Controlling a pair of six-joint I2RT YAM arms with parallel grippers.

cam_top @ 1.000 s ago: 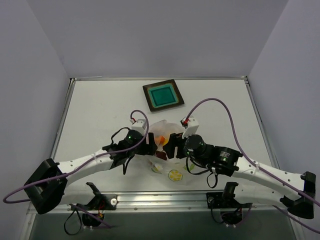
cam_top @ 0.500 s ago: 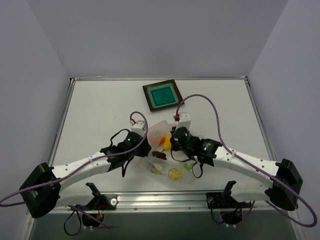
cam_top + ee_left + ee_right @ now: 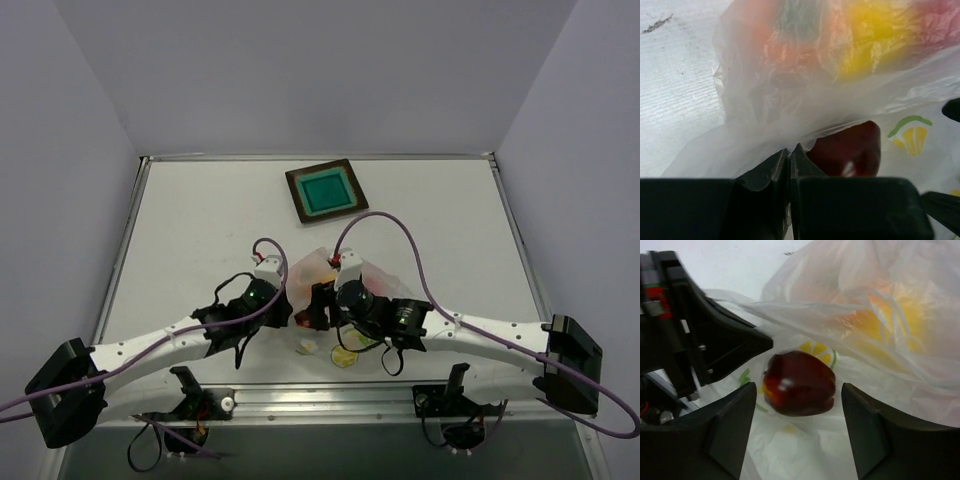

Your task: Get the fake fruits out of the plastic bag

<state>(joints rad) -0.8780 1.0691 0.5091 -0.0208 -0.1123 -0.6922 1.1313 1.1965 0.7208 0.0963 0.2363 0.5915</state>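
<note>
The plastic bag (image 3: 378, 279) lies crumpled at the table's near middle, between both arms. My left gripper (image 3: 789, 150) is shut on a fold of the bag's film; from above the left gripper (image 3: 296, 310) sits at the bag's left edge. A dark maroon fruit (image 3: 799, 382) lies on the bag's lemon-printed film, uncovered, between the fingertips of my open right gripper (image 3: 799, 388), and neither finger touches it. The same maroon fruit (image 3: 850, 150) shows just right of the left jaws. A yellow fruit (image 3: 875, 35) and an orange one (image 3: 865, 320) show blurred through the film, inside the bag.
A square dark-rimmed teal plate (image 3: 327, 191) stands on the table beyond the bag. Purple cables loop over both arms. The table's metal front rail (image 3: 330, 392) runs in front of the grippers.
The left gripper has shut on the bag's film. The right gripper closed, then opened again. Both grippers and the bag's near part have shifted towards the front edge and slightly left.
</note>
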